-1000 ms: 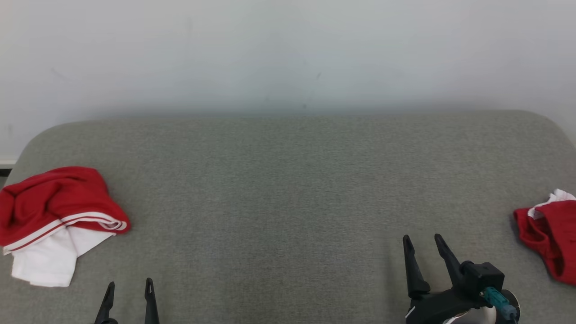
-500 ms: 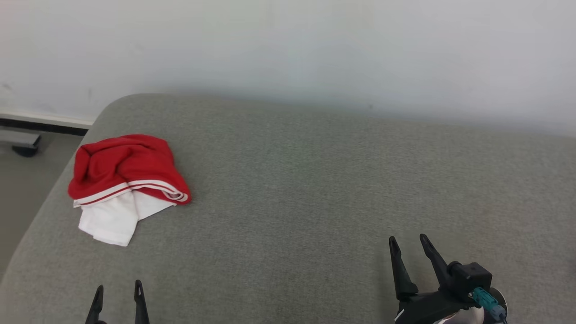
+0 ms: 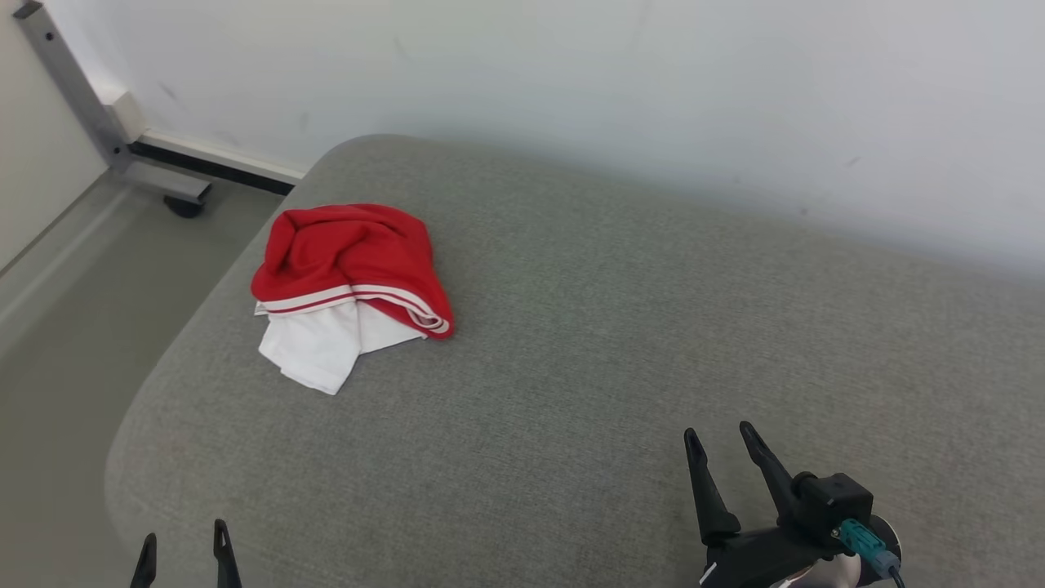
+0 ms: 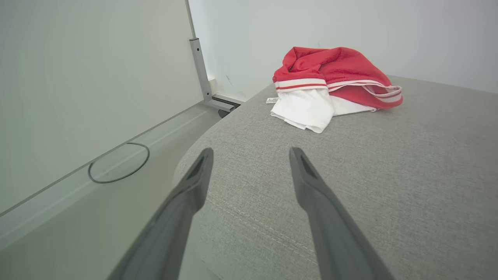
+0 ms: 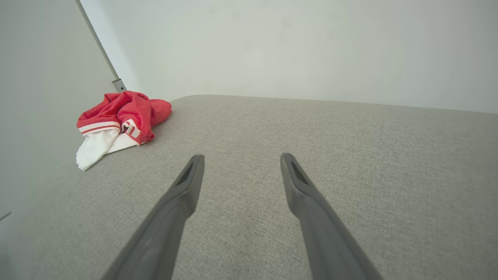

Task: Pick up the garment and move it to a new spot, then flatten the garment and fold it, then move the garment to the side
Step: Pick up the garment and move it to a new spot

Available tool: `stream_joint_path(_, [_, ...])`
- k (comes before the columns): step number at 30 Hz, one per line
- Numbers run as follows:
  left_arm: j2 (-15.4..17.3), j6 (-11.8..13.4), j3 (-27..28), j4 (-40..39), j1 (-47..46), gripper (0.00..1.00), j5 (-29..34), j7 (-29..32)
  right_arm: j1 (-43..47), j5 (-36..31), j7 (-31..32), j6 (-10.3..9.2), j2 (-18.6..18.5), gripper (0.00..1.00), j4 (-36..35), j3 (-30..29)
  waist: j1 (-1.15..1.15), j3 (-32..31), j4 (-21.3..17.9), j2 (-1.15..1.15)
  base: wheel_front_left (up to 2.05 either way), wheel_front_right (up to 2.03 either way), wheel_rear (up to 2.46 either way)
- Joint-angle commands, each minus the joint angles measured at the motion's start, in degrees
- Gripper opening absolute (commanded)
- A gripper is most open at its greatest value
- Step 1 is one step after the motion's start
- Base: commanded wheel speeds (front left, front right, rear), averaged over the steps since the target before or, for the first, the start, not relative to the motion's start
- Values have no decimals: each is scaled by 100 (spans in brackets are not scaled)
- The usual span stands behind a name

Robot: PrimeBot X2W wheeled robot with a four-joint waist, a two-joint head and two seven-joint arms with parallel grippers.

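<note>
A crumpled red and white garment (image 3: 347,282) lies on the grey padded surface (image 3: 620,343) near its left end. The left wrist view has the garment (image 4: 330,83) ahead and slightly right; the right wrist view has the garment (image 5: 120,120) far to the left. My left gripper (image 3: 184,543) stands open at the lower left, near the surface's front left corner, with nothing between its fingers. My right gripper (image 3: 718,441) stands open at the lower right above bare fabric, far from the garment. Open left gripper (image 4: 251,159) and open right gripper (image 5: 239,165) hold nothing.
The surface ends in a rounded left edge with grey floor (image 3: 73,327) beyond. A metal frame leg (image 3: 98,114) with a caster stands at the back left by the white wall (image 3: 571,82). A thin cable loop (image 4: 118,167) lies on the floor.
The head view has swung left: the garment now sits nearer the middle and floor shows at the left; a second red garment at the right edge has left the picture. Both grippers stay open.
</note>
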Motion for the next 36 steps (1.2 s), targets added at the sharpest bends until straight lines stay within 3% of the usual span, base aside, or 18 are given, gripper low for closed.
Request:
stream_joint_path(1, [-8,18,13,-12,58,100,-29,-19,-10,-13,0,-12,13,100,-4,11,0,39,133,0,0,0,0])
stream_joint_path(12, [-7,63,76,-71,10,100,-174,-19,-87,-110,0,-12,12,100,2,71,0,196,49,0,0,0,0])
stream_joint_path(19, [-7,-177,187,12,-344,100,-434,-19,-234,-216,0,-12,12,100,-106,151,0,483,-203,0,0,0,0])
stream_joint_path(26, [46,-452,344,323,-985,100,-313,-19,-461,-417,0,-12,12,100,-252,225,0,877,-481,0,0,0,0])
stream_joint_path(31, [245,-554,253,830,-1613,100,-194,-19,-659,-597,0,-12,-57,100,-383,396,0,1170,-660,0,0,0,0])
stream_joint_path(36, [662,-620,244,1588,-2360,100,-290,-19,-830,-607,0,-12,-167,100,-499,576,0,1366,-878,0,0,0,0])
